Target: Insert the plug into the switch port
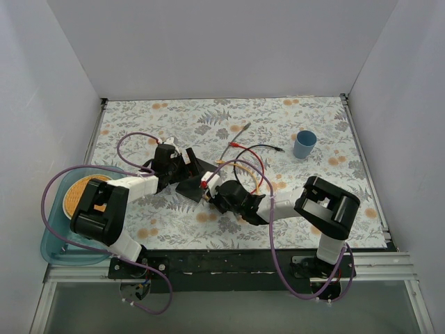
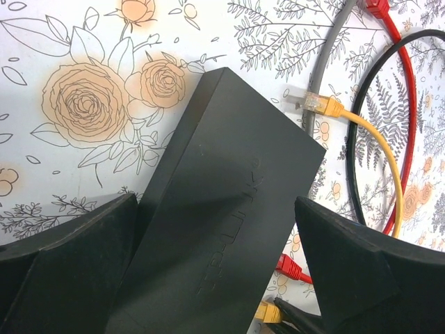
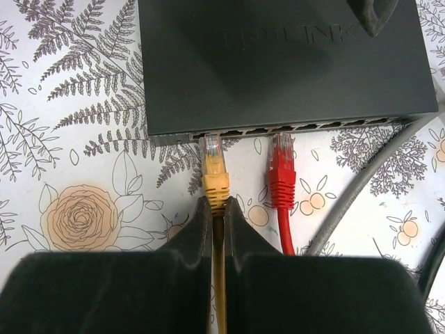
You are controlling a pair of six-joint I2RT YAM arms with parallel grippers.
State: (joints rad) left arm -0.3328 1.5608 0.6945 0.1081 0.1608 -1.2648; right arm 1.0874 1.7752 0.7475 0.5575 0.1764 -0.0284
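The switch (image 3: 278, 62) is a flat matte-black box with a row of ports along its near edge. My right gripper (image 3: 217, 203) is shut on the yellow plug (image 3: 215, 170), gripping its boot and cable. The plug's clear tip sits right at the leftmost switch port (image 3: 208, 132); how far in it is, I cannot tell. My left gripper (image 2: 214, 202) is open and straddles the switch (image 2: 222, 209), one finger on each long side. From the top view, both grippers meet at the switch (image 1: 191, 186), the left gripper (image 1: 185, 165) behind it and the right gripper (image 1: 211, 188) in front.
A red plug (image 3: 281, 167) lies beside the yellow one, pointing at a port further right. A grey cable (image 3: 361, 188), a black cable (image 2: 358, 139) and the yellow cable's other plug (image 2: 316, 104) lie near the switch. A blue cup (image 1: 304, 144) stands back right. A teal tray (image 1: 52, 240) sits far left.
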